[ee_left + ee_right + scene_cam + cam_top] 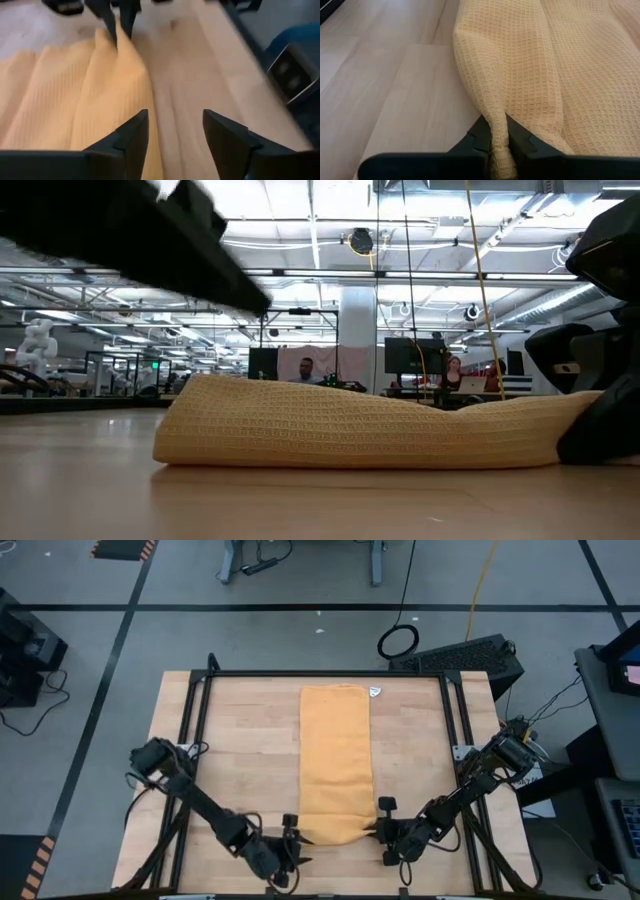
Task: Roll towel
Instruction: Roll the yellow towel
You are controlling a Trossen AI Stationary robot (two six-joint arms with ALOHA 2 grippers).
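From above, the mustard-yellow waffle-weave towel (335, 764), folded into a long strip, lies along the middle of my pale wooden counter (240, 750). My right pincer (385, 831) pinches its near right corner; my left pincer (290, 840) sits just beside the near left corner. Past my left wrist, those fingers (131, 140) stand spread, holding nothing. Past my right wrist, cloth is bunched between closed fingers (522, 137).

The towel (335, 762), mustard-yellow waffle-weave cloth, lies folded into a long narrow strip down the middle of the surface (240, 750), its near end bunched and one corner pinched up.
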